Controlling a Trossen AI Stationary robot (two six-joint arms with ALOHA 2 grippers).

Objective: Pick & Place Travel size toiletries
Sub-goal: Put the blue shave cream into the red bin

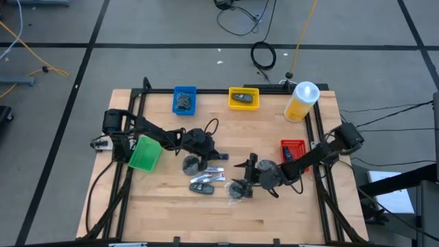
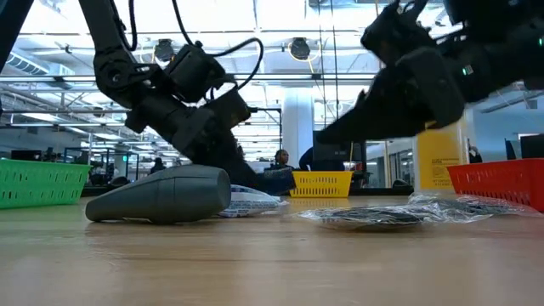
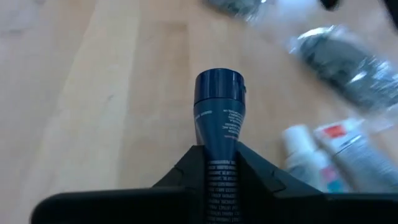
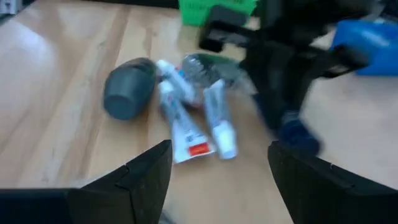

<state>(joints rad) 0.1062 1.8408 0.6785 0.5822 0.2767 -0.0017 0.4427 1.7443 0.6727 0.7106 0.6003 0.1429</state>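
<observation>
My left gripper (image 1: pixel 208 152) is over the table's middle, shut on a dark blue tube (image 3: pixel 217 118). Beside it lie a grey disc in clear wrap (image 1: pixel 190 165), three slim white tubes (image 4: pixel 186 124) and a dark grey oblong bottle (image 2: pixel 161 195) on its side. A second wrapped disc (image 2: pixel 374 217) lies flat near my right gripper (image 1: pixel 248 167). That gripper is open (image 4: pixel 219 149), hovering to the right of the pile and touching nothing. My left gripper pinches the dark blue tube by its printed body (image 3: pixel 216 163) between the two fingers (image 3: pixel 186 171). The tube lies along the fingers, and its capped end (image 3: pixel 218 84) sticks out past their tips. The fingers slant down from the table's left. Whether the cap touches the table I cannot tell.
A green tray (image 1: pixel 144 153) sits at the left. A blue tray (image 1: pixel 184 100) and a yellow tray (image 1: pixel 243 98) stand at the far edge, each holding a dark item. A red tray (image 1: pixel 293 148) is at the right, with the tall yellow bottle (image 1: pixel 302 101) beyond it. Bare wood lies along the near edge.
</observation>
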